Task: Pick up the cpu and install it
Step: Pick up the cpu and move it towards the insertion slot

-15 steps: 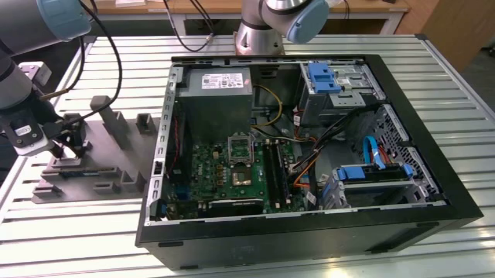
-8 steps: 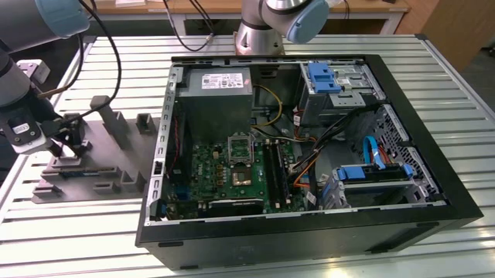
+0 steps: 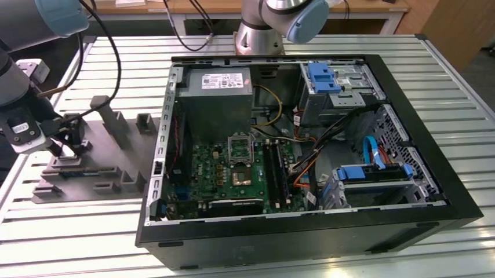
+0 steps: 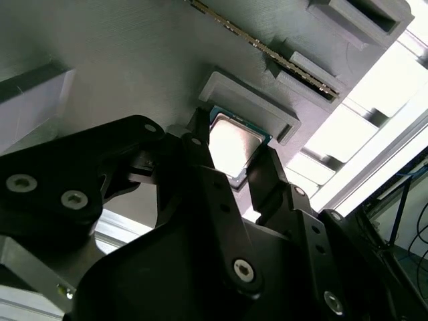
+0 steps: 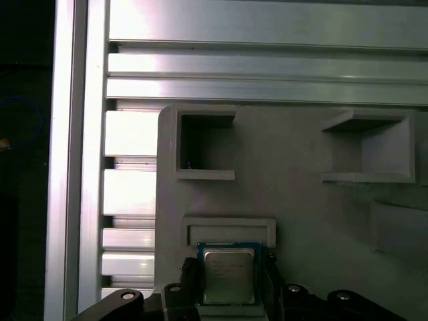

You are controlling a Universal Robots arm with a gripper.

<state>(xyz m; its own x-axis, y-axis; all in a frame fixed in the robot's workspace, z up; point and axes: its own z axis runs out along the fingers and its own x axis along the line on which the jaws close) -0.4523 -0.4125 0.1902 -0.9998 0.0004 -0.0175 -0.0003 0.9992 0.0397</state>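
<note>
Grey fixture plate, gripper around cpu, raised ledge beside

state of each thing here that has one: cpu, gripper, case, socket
cpu: lying flat, metal top up, seated in its nest on the grey fixture, outside the case
gripper: low at the cpu; whether it grips is unclear
computer case: on its side, side panel off, inside exposed
socket: cover looks flipped open
</note>
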